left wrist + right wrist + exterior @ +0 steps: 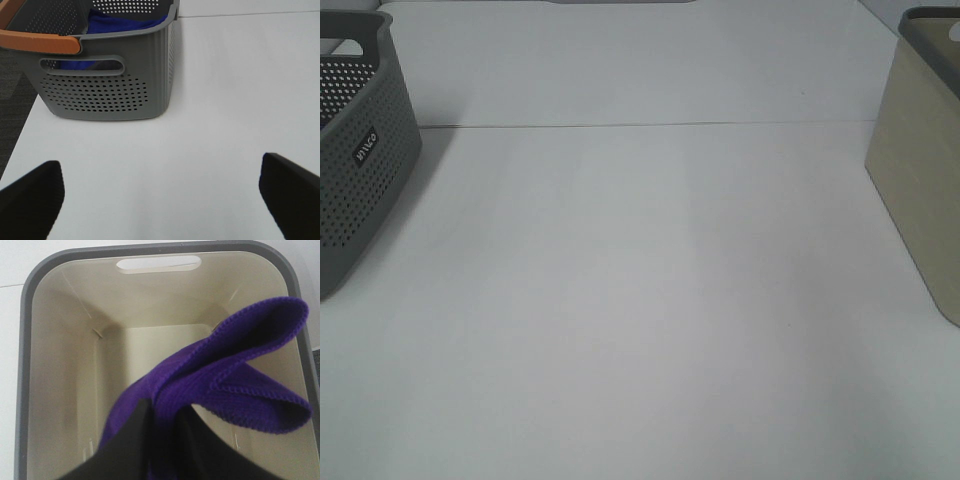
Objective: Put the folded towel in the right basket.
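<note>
In the right wrist view my right gripper (162, 432) is shut on a folded purple towel (225, 375) and holds it over the open mouth of the beige basket (60, 365) with a dark grey rim. That basket stands at the right edge of the exterior high view (920, 190). My left gripper (160, 195) is open and empty, high over the white table in front of the grey perforated basket (107, 85). Neither gripper shows in the exterior high view.
The grey perforated basket sits at the left edge of the exterior high view (360, 150) and holds blue cloth (125, 22). An orange handle (40, 41) crosses its near corner. The white table (640, 300) lies between the baskets.
</note>
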Tool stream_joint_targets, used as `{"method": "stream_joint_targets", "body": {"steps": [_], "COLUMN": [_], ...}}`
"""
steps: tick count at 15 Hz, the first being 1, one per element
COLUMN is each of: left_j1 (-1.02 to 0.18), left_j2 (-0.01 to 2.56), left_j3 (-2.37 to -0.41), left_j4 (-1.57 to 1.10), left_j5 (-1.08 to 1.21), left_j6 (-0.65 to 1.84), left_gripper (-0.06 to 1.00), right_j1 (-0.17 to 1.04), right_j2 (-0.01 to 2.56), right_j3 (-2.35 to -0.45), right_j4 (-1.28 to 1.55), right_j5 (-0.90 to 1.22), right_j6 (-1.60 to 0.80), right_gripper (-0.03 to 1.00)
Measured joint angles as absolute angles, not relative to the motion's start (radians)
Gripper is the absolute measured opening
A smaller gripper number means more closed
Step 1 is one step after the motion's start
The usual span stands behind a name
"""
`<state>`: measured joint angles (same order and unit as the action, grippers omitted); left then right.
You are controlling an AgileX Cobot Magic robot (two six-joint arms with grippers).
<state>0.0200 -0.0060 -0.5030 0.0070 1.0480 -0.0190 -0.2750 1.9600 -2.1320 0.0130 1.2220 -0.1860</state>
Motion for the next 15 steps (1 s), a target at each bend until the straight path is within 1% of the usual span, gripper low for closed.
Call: {"method": "stream_joint_targets", "body": {"steps": [1,2,4,5,6,8,12,13,15], "left_j1": [0.020,0.020,0.020,0.020,0.020,0.020,0.020,0.020,0.020], "left_j2": [-0.006,-0.006,-0.006,-0.006,-0.006,-0.006,-0.006,-0.006,-0.006], "left_j3": [-0.503,-0.503,-0.503,-0.503,-0.503,-0.503,-0.503,-0.503,-0.503], "left_j4": [0.007,0.007,0.008,0.008,0.008,0.008,0.008,0.008,0.009], "left_j5": [1.048,1.048,1.048,1.048,1.048,1.048,1.048,1.048,1.048], "left_j6": [-0.019,-0.019,-0.019,-0.019,-0.019,-0.019,-0.019,-0.019,-0.019], "left_gripper": [0.99,0.99,0.99,0.99,0.99,0.99,0.99,0.99,0.99], "right_j1": [-0.275,-0.275,-0.275,-0.275,-0.275,-0.275,-0.271,-0.251,-0.137], "right_j2": [1.962,1.968,1.971,1.971,1.971,1.967,1.927,1.904,1.869], "right_j3": [-2.132,-2.132,-2.132,-2.132,-2.132,-2.132,-2.132,-2.132,-2.132], "right_j4": [0.020,0.031,0.037,0.038,0.038,0.043,0.088,0.125,0.127], "right_j5": [1.222,1.222,1.222,1.222,1.222,1.222,1.221,1.221,1.221], "right_j6": [-0.186,-0.186,-0.186,-0.186,-0.185,-0.148,-0.114,-0.116,-0.117], "right_gripper": [0.25,0.38,0.69,0.80,0.85,0.88,0.89,0.89,0.89]}}
